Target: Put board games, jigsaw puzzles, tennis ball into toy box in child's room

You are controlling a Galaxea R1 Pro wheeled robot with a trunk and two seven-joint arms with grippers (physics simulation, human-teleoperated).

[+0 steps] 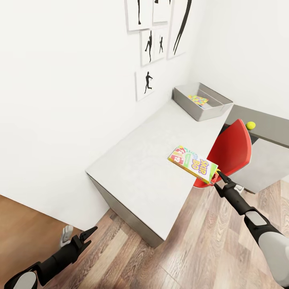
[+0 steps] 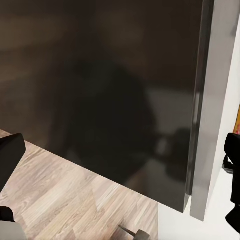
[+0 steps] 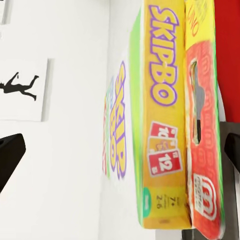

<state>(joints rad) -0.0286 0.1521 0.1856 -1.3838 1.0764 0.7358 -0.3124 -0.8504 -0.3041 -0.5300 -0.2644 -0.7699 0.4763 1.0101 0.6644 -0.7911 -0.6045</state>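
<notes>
The right gripper (image 1: 217,175) is open around one end of the Skip-Bo board game (image 1: 193,164). The box lies flat on the white table (image 1: 152,160), with one end sticking out over the edge towards the gripper.

The step in hand looks like getting hold of this game at the table's edge. The toy box is far ahead of the gripper, at the back end of the table by the wall. Something colourful, maybe a puzzle, already lies inside it.

Once the game is held, the arm should keep the game flat and high so it does not bump the table or the red chair (image 1: 230,152). The chair is right under and beside the gripper, so going up first is safer. The game rests on the table and is not held yet, so quick moves could make it slip. Let go only when the game is over the open top of the toy box.

The tennis ball (image 1: 251,125) sits on the grey desk past the chair, off to the side of the gripper.

The right arm is stretched forward and up. The left gripper (image 1: 89,234) hangs low over the wooden floor (image 1: 192,253), with its fingers apart and nothing in them.
</notes>
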